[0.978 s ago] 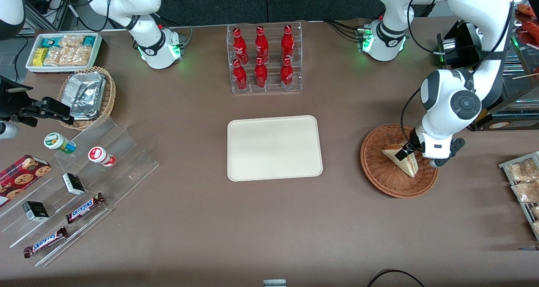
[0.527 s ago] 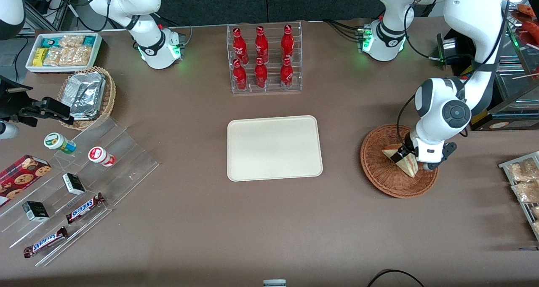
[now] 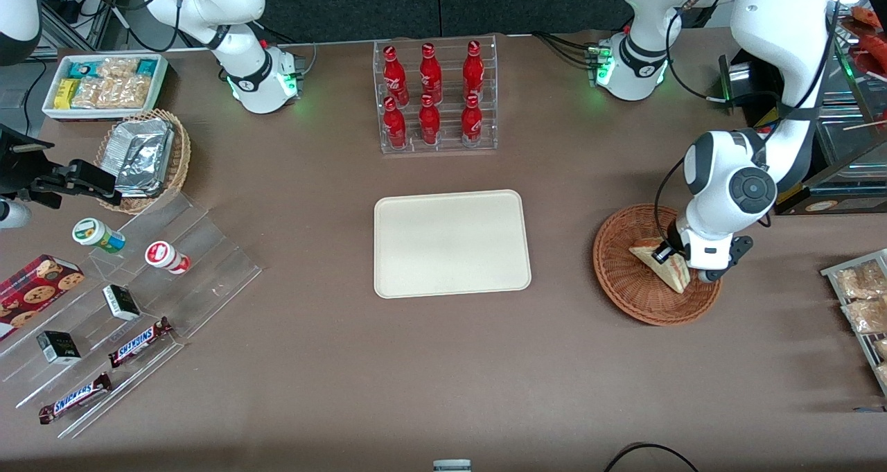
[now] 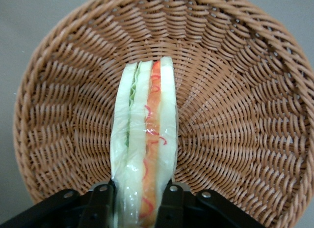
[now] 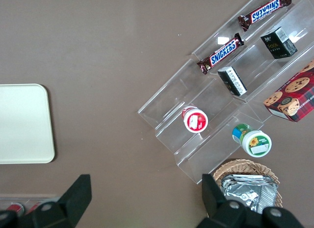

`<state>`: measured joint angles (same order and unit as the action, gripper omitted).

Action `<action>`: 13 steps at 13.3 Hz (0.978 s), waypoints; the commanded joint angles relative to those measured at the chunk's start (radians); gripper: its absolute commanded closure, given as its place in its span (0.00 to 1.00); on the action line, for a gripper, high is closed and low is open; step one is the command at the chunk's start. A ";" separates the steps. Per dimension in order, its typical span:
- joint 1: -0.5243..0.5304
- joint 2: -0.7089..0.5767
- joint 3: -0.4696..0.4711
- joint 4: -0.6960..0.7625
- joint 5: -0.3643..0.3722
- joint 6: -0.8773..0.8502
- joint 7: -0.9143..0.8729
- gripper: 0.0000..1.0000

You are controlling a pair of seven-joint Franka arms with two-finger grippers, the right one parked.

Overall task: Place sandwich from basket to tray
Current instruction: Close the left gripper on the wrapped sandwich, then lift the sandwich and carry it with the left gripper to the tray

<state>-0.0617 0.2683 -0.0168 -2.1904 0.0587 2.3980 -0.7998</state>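
Sandwich [image 4: 144, 149] sits in the basket [image 3: 624, 288] at the frame's right, now pinched between the gripper [image 4: 140, 201] fingers, which have closed since a second ago; lifting toward the central tray [image 3: 452, 243] seems next.

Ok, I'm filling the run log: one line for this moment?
phase: grasp | tool: shut on sandwich | sandwich: in basket | tray: bare

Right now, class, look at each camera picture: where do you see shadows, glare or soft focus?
Front view: soft shadows lie on the table beside the tray and basket; green lights glow at the arm bases. Left wrist view: the sandwich shines in its clear wrap, sharp, while the gripper, jaws shut on it, shows as a dark shape. Right wrist view: glare streaks the clear shelves.
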 commanded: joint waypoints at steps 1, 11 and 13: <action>-0.009 -0.075 -0.003 0.088 0.082 -0.225 -0.006 1.00; -0.347 0.046 -0.095 0.548 0.004 -0.603 -0.010 1.00; -0.429 0.139 -0.097 0.618 0.003 -0.576 -0.009 1.00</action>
<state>-0.4230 0.2814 -0.1253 -1.6926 0.0709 1.8179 -0.8059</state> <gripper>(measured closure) 0.828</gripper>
